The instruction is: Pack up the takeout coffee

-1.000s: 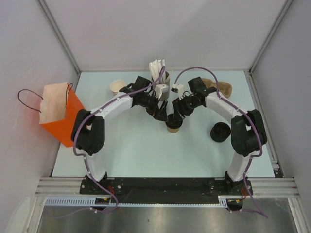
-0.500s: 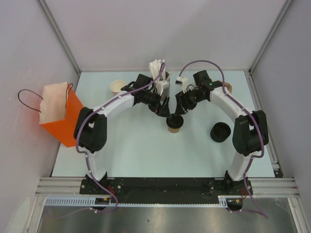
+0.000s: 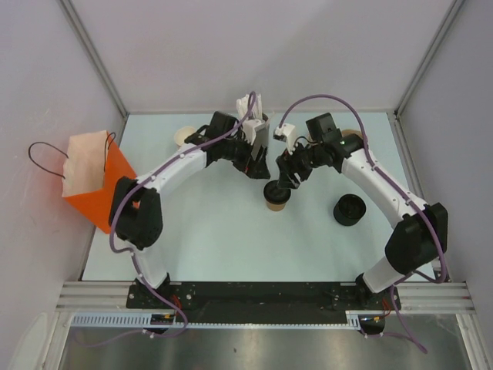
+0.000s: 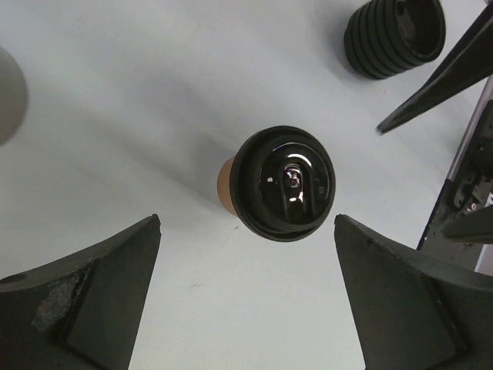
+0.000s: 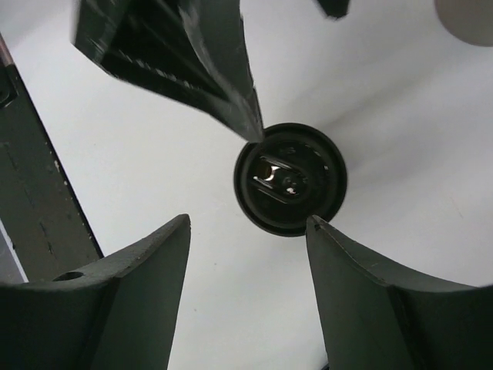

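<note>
The takeout coffee (image 3: pixel 276 196), a small tan paper cup with a black lid on it, stands upright in the middle of the table. The left wrist view looks down on its lid (image 4: pixel 283 183), and so does the right wrist view (image 5: pixel 290 179). My left gripper (image 3: pixel 257 164) hovers just behind and left of the cup, open wide (image 4: pixel 246 227), with nothing between its fingers. From behind and right, my right gripper (image 3: pixel 287 176) hangs over the cup, open and empty (image 5: pixel 248 223). Neither touches the cup.
A stack of black lids (image 3: pixel 349 210) sits right of the cup. A grey holder of white sticks (image 3: pixel 251 116) stands at the back, a bare paper cup (image 3: pixel 183 136) to its left and a brown cardboard cup carrier at back right. An orange bag (image 3: pixel 96 181) stands at the left edge.
Both grippers have drawn back and up from the lidded cup, which stays in place. The left gripper has opened a little wider, and the right arm's elbow has swung out to the right.
</note>
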Robot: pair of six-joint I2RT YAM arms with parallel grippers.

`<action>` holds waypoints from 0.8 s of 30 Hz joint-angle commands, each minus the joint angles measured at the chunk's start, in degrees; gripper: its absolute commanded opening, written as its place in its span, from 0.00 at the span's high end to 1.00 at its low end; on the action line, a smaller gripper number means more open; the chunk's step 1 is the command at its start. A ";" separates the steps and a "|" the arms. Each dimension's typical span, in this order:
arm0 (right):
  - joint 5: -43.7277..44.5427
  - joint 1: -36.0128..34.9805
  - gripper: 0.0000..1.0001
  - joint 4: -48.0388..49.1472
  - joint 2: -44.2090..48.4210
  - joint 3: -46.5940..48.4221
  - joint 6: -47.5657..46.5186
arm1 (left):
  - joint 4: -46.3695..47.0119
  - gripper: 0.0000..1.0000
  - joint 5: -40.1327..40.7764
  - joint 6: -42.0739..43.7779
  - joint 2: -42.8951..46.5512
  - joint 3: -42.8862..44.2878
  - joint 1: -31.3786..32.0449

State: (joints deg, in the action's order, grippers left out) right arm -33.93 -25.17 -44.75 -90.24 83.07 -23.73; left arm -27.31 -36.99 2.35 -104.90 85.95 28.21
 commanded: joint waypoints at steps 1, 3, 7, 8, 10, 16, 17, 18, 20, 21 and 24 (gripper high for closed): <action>2.73 -1.99 0.34 -1.04 2.34 -1.06 -1.67 | 0.94 0.01 3.77 0.28 9.18 -0.08 -1.48; 3.26 -2.95 0.34 -1.21 2.87 -1.41 -1.85 | 0.07 0.00 4.91 1.07 10.59 -0.35 -2.36; 3.26 -3.48 0.34 -1.21 3.58 -2.21 -1.94 | -3.88 0.00 6.84 2.66 13.58 -0.08 -6.13; 3.35 -3.57 0.35 -1.13 3.66 -2.29 -1.76 | -4.67 0.01 7.54 2.92 13.93 0.00 -6.75; 4.31 -4.10 0.35 -0.69 3.84 -2.65 -1.59 | -7.30 0.00 9.47 4.41 15.24 0.53 -8.07; 9.14 -7.52 0.36 1.24 3.32 -3.88 -1.32 | -12.15 0.00 15.80 8.37 20.87 2.29 -9.92; 9.32 -7.61 0.36 1.68 3.14 -3.88 -1.06 | -13.20 0.00 16.25 8.63 22.62 2.81 -10.19; 9.85 -7.79 0.36 1.95 2.96 -3.88 -0.97 | -14.08 0.01 16.69 9.59 23.33 3.25 -10.54; 10.03 -8.23 0.37 2.56 2.26 -3.88 -0.97 | -17.49 0.01 19.48 10.57 24.30 5.44 -10.71; 10.37 -8.23 0.37 2.74 2.08 -3.88 -0.97 | -18.38 0.01 20.46 11.53 24.83 6.15 -10.72; 10.73 -8.23 0.38 3.27 1.38 -3.88 -1.06 | -21.20 0.01 24.76 12.50 26.14 7.48 -10.98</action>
State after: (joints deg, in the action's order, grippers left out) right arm -25.06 -33.43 -44.12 -88.71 79.18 -24.51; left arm -43.51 -18.94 11.70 -82.54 89.52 17.82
